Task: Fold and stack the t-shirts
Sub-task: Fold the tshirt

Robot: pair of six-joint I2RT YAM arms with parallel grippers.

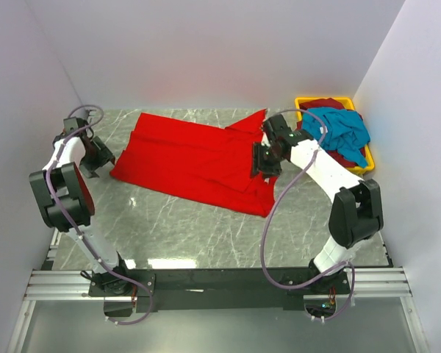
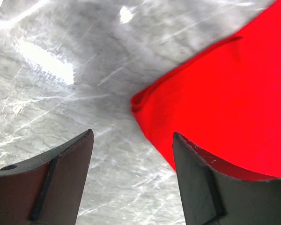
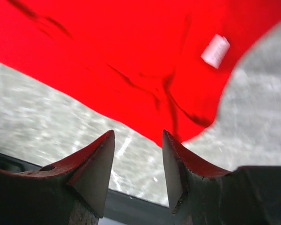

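A large bright red t-shirt (image 1: 191, 158) lies spread across the middle of the marble table, partly folded, with a sleeve pointing to the back right. My left gripper (image 1: 97, 160) hangs just off its left edge. In the left wrist view this gripper (image 2: 132, 133) is open and empty, with a folded red corner (image 2: 215, 103) ahead of its right finger. My right gripper (image 1: 264, 163) hovers over the shirt's right end. In the right wrist view it (image 3: 138, 132) is open and empty, and the red cloth (image 3: 131, 56) with its white tag (image 3: 215, 50) lies just beyond the fingertips.
A yellow bin (image 1: 303, 101) stands at the back right corner, holding a teal-blue shirt (image 1: 345, 131) over a dark maroon one (image 1: 327, 104). White walls close in on the left, back and right. A black rail (image 1: 220, 279) runs along the near edge.
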